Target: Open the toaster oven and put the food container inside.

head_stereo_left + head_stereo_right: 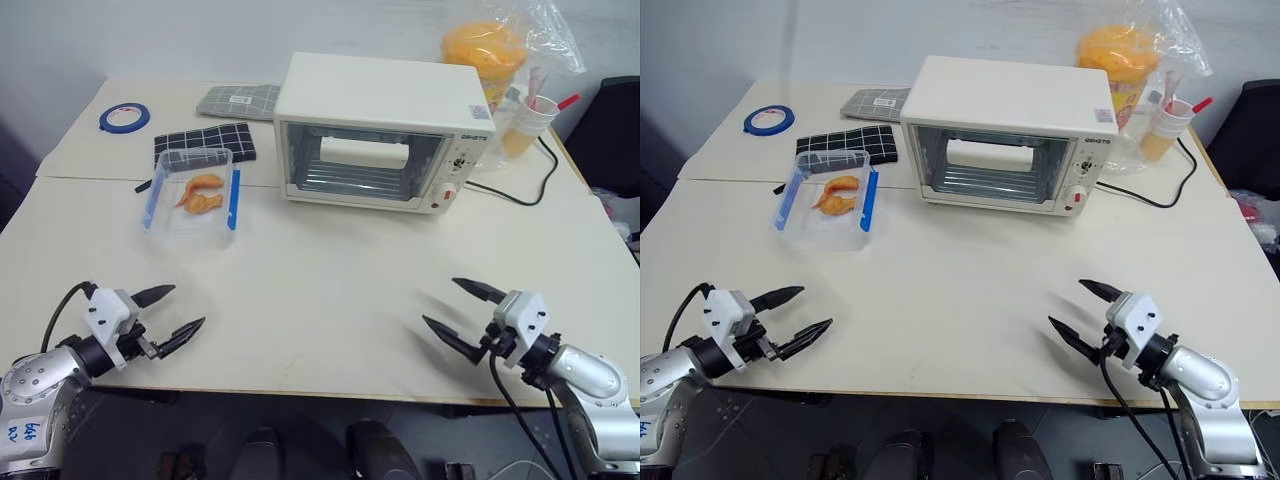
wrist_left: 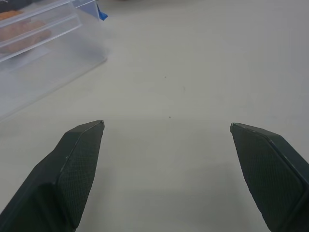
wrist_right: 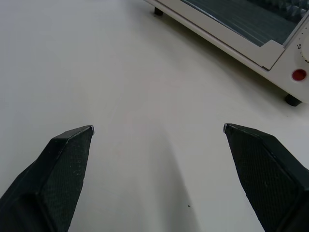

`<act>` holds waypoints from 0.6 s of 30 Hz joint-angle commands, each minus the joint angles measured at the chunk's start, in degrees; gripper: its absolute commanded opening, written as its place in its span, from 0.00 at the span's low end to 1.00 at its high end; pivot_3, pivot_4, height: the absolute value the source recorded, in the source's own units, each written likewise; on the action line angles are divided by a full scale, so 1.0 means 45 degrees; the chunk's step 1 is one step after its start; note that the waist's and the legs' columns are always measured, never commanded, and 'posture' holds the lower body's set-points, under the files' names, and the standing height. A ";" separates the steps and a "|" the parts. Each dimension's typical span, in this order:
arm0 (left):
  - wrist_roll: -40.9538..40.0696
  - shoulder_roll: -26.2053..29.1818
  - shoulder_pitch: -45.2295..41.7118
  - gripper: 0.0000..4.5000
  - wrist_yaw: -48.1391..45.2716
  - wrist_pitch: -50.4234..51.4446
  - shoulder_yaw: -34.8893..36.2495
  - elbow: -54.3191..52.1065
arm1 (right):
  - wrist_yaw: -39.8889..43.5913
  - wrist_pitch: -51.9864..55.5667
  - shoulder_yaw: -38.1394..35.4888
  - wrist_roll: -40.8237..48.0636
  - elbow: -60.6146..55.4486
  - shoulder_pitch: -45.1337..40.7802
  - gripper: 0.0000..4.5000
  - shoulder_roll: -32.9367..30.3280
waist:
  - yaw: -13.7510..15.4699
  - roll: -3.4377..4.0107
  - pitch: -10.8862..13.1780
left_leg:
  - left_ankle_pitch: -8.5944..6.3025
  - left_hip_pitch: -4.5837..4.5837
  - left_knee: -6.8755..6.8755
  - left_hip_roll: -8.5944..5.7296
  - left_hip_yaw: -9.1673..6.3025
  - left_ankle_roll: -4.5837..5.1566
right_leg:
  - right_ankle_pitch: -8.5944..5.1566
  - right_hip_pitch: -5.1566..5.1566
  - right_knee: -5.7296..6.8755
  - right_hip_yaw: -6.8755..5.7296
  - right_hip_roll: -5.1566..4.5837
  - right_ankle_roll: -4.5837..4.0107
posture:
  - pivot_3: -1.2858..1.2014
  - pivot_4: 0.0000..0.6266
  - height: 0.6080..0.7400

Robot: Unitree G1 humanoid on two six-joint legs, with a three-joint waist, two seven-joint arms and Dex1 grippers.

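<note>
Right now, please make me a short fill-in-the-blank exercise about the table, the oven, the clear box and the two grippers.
1. The glass door of the cream-white boxy toaster oven is ____.
2. The clear rectangular plastic food container with blue clips stands on the oven's ____ side.
3. Both the left gripper and the right gripper are ____ and hold nothing.
4. The roll of tape at the far left corner of the table is ____ in colour.

Missing words: closed; left; open; blue
</note>
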 commanded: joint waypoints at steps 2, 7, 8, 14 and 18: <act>-0.0974 0.0235 -0.0079 0.99 -0.0057 0.0727 0.0585 -0.0851 | -0.0136 0.0444 -0.0042 0.0594 -0.0384 -0.0448 1.00 0.0114 | -0.0014 0.0000 0.0000 | 0.0000 0.0001 0.0000 0.0000 0.0000 0.0000 | 0.0000 0.0001 0.0000 -0.0001 0.0000 0.0000 | 0.52 0.24 1.00; -0.4038 0.0713 -0.1517 0.99 -0.0286 0.3202 0.1700 -0.1228 | -0.0873 0.2764 -0.0243 0.2376 -0.1636 -0.2019 1.00 0.0115 | -0.0012 0.0003 0.0002 | 0.0003 -0.0001 0.0002 0.0007 -0.0007 -0.0005 | -0.0001 -0.0005 0.0022 -0.0008 0.0000 -0.0001 | 0.52 0.24 1.00; -0.4135 0.0814 -0.1910 0.99 -0.0229 0.3260 0.1808 -0.1147 | -0.1076 0.3288 -0.0281 0.2753 -0.1824 -0.2448 1.00 0.0108 | -0.0012 0.0003 0.0002 | 0.0006 -0.0007 0.0011 0.0007 -0.0022 -0.0010 | -0.0001 -0.0013 0.0030 -0.0018 0.0001 -0.0001 | 0.52 0.24 1.00; -0.5153 0.1296 -0.4044 0.99 -0.0562 0.4837 0.1341 -0.0812 | -0.1921 0.5909 0.0026 0.3603 -0.1257 -0.5514 1.00 -0.0176 | -0.0015 0.0004 0.0002 | 0.0009 -0.0018 0.0017 0.0003 -0.0026 -0.0016 | -0.0001 -0.0030 0.0034 -0.0065 -0.0004 -0.0001 | 0.52 0.24 1.00; -0.5013 0.1136 -0.5105 0.99 -0.0842 0.5235 0.0483 -0.0489 | -0.1948 0.6115 0.0407 0.2992 0.0846 -0.7479 1.00 0.0144 | -0.0040 0.0004 0.0002 | 0.0012 -0.0094 0.0081 0.0004 0.0004 -0.0021 | 0.0000 -0.0108 0.0063 -0.0089 -0.0020 -0.0001 | 0.52 0.24 1.00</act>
